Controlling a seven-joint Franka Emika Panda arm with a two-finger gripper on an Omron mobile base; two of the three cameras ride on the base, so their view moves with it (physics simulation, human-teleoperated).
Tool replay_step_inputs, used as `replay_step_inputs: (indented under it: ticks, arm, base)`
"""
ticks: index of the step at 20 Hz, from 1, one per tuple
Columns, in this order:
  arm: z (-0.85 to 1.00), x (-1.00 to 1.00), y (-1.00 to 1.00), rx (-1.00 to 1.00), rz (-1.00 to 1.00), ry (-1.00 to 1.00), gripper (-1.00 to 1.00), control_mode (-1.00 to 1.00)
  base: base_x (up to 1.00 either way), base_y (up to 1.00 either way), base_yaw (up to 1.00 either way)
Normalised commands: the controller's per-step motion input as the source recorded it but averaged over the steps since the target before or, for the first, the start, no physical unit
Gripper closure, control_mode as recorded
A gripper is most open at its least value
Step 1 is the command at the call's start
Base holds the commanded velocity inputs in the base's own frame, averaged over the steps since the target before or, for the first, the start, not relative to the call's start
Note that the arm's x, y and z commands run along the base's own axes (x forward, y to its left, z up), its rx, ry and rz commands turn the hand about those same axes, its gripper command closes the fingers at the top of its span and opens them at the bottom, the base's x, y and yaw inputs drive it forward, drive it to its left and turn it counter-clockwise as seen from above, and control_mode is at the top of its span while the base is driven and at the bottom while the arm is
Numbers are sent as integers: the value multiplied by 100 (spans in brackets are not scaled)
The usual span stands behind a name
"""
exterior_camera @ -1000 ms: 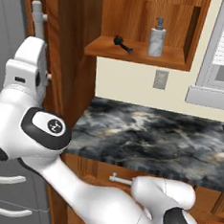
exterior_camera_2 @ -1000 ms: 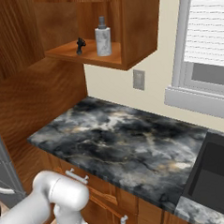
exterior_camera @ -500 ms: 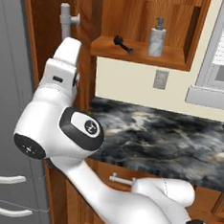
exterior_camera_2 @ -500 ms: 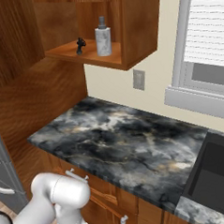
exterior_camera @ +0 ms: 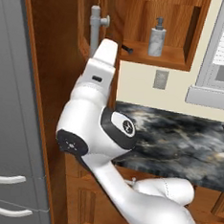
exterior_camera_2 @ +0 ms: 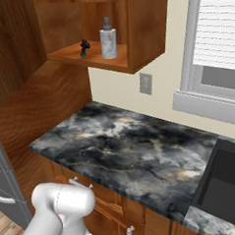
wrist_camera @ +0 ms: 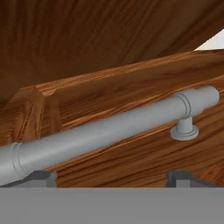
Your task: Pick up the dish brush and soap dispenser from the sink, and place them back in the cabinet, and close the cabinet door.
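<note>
Both things already stand on the cabinet (exterior_camera_2: 136, 64) shelf: the soap dispenser (exterior_camera_2: 108, 39) upright toward the shelf's front edge, and the dish brush (exterior_camera_2: 84, 46) just beside it, nearer the inner wall; so the step in hand looks to be closing the cabinet door (wrist_camera: 109, 105). In the hand view the claw (wrist_camera: 111, 177) is spread wide and empty, its two dark tips both below the grey bar handle (wrist_camera: 105, 129), which slants past above them close ahead; whether a tip touches it I cannot tell. To do this well, I would get the bar centred between the tips, away from the mounting post (wrist_camera: 186, 127), and either close squarely on it or press a finger flat against the door's outer face, then sweep in an arc about the hinge side rather than a straight line, so that the wrist does not bind. The door stands swung out, edge-on to the left base view, with the handle (exterior_camera: 95, 33) upright beside the arm's wrist. Its long axis is vertical in the room; it appears slanted in the hand view because the hand is rolled. The marbled desk (exterior_camera_2: 126, 148) lies below.
</note>
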Motion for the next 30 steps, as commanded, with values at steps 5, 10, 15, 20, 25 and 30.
replay_step_inputs:
  ticks: [5, 10, 15, 20, 25, 30]
  arm:
    - [0, 18, -58, 1, 0, 0, -100, -100]
    - [0, 28, -52, 0, 0, 0, -100, -100]
    - [0, 33, -47, 0, 0, 0, -100, -100]
    - [0, 35, -46, 0, 0, 0, -100, -100]
    - [0, 36, -42, 0, 0, 0, -100, -100]
    - [0, 29, -37, 0, 0, 0, -100, -100]
  base:
    - [0, 0, 0]
    - [0, 0, 0]
    - [0, 0, 0]
    - [0, 0, 0]
    - [0, 0, 0]
    - [0, 0, 0]
